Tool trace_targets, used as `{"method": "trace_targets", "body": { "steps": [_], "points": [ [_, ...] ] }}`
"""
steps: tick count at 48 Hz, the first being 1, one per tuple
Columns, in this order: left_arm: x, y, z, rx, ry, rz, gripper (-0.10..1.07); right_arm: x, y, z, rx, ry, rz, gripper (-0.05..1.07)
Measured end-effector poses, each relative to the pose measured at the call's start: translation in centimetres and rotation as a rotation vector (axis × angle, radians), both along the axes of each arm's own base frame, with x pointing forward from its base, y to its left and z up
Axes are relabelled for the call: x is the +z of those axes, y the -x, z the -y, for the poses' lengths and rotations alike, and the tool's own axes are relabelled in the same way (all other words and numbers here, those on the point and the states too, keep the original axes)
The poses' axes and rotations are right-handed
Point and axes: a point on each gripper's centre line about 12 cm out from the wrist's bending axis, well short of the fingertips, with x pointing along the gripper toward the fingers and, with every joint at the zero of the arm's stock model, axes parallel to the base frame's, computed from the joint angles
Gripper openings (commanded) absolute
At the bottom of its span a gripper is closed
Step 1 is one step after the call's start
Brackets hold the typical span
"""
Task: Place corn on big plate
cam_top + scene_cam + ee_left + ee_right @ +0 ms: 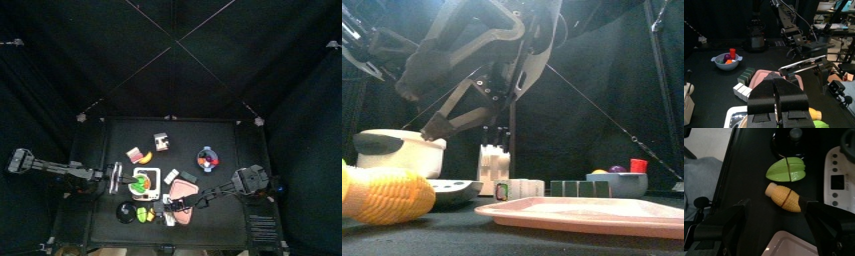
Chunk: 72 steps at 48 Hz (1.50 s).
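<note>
The corn (784,197), a small yellow oblong piece, lies on the black table next to a green leaf-like item (787,169). My right gripper (777,204) hangs over the corn, open wide, one jaw on each side and neither touching it. A corner of the big pink plate (791,245) shows close by. The front view has the corn (389,195) near and large at the left, with the plate (596,212) to its right. From above, the corn (143,213) sits off the plate's (189,189) left front. My left gripper (776,86) is shut and holds nothing, above a white pot.
A white toy stove with a pot of green (144,180) vegetables on it stands left of the pink plate. A small round dish (207,155) with coloured pieces stands at the back right, and small blocks (743,89) lie near the pink plate. The table's front edge is close to the corn.
</note>
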Motion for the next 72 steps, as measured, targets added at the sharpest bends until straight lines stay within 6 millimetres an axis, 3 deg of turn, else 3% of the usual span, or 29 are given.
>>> {"method": "trace_targets", "body": {
  "steps": [21,36,42,58,64,72],
  "points": [
    [-0.1,0.0,0.0,0.0,0.001,-0.005,-0.04,-2.4,-2.6,-0.1,0.118,0.224,-0.094,1.04],
    [-0.1,0.1,-0.2,0.017,0.032,-0.006,-0.04,-4.6,-3.1,0.1,0.132,0.258,-0.125,1.02],
    [-0.2,0.1,-0.2,0.018,0.033,-0.008,-0.04,-5.0,-3.3,0.5,0.12,0.254,-0.132,0.96],
    [-0.6,0.2,-0.2,0.017,0.031,-0.017,-0.04,-5.1,-3.4,0.7,0.108,0.239,-0.136,0.6],
    [-0.6,0.2,-0.2,0.018,0.03,-0.018,-0.04,-4.3,-3.2,0.6,0.086,0.201,-0.137,0.59],
    [-0.6,0.2,-0.2,0.017,0.03,-0.018,-0.04,-0.6,-2.2,0.7,0.047,0.124,-0.098,0.59]
  ]
}}
